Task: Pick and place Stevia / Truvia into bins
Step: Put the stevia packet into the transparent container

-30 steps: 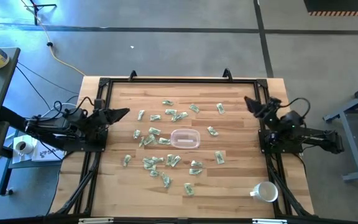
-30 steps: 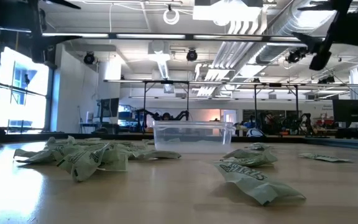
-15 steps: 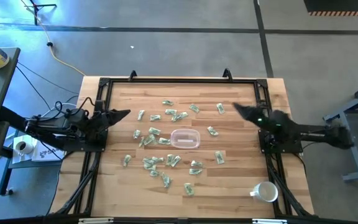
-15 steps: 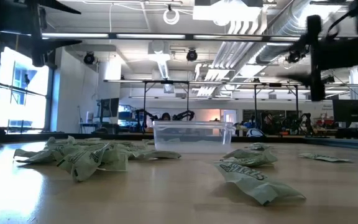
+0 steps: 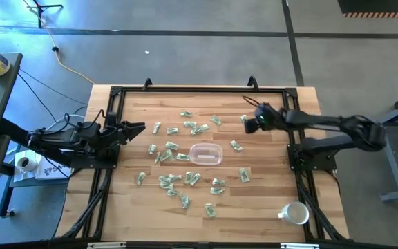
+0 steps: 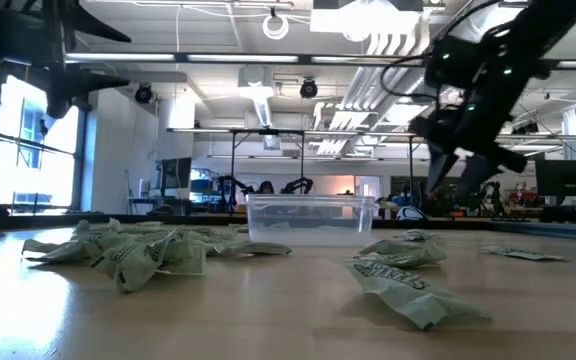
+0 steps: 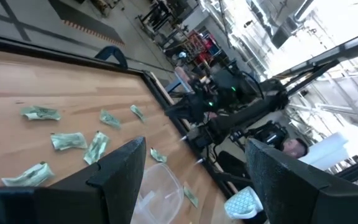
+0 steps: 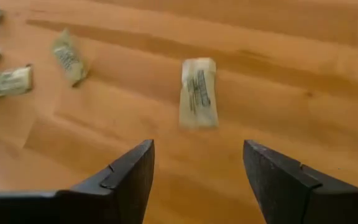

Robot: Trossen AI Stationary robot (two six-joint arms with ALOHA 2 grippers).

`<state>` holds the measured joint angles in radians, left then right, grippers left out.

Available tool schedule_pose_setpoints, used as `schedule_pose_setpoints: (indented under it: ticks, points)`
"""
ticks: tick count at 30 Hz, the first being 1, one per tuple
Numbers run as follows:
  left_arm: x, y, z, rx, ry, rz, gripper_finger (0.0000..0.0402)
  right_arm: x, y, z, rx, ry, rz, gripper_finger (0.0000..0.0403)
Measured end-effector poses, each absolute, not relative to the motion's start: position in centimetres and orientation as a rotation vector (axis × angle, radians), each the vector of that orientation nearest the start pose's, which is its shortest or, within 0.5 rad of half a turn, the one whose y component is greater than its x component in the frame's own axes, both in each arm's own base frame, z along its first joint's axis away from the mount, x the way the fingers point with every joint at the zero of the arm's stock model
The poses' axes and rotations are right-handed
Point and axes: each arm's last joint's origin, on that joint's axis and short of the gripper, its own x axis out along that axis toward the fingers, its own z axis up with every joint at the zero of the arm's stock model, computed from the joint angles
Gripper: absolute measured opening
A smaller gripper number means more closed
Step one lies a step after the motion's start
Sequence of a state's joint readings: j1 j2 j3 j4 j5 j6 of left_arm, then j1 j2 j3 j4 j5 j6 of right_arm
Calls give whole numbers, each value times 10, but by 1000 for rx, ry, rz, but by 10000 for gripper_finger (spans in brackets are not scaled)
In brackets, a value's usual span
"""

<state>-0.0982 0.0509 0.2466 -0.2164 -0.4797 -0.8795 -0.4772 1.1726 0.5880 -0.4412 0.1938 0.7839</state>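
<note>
Several green-and-white Stevia packets (image 5: 185,155) lie flat and scattered on the wooden table around the clear plastic bin (image 5: 205,153), which stands at the middle. My right gripper (image 5: 249,117) hangs open above the far right part of the table, tipped downward. One packet (image 8: 198,93) lies flat on the wood ahead of its fingers, untouched. My left gripper (image 5: 138,127) waits open and level at the table's left edge, above the wood.
A white mug (image 5: 296,213) stands at the near right corner. A black frame (image 5: 199,90) runs around the tabletop. Bare wood lies along the near edge and between the far right packets and the frame. The bin (image 6: 311,220) shows nothing inside it.
My right gripper has swung from the table's right edge toward the middle, sinking and tipping from level to pointing steeply down over a packet at the far right. Its fingers have stayed apart. My left gripper has rolled a little in place.
</note>
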Motion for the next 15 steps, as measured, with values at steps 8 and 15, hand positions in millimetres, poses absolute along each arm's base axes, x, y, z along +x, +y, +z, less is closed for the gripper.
schedule_pose_setpoints:
  ticks: [8,15]
  points:
    - [79,6,221,-869,-147,366,310,217,-147,153,800,994,-908,236]
    - [79,6,221,-900,-153,365,310,229,-158,131,776,1091,-910,236]
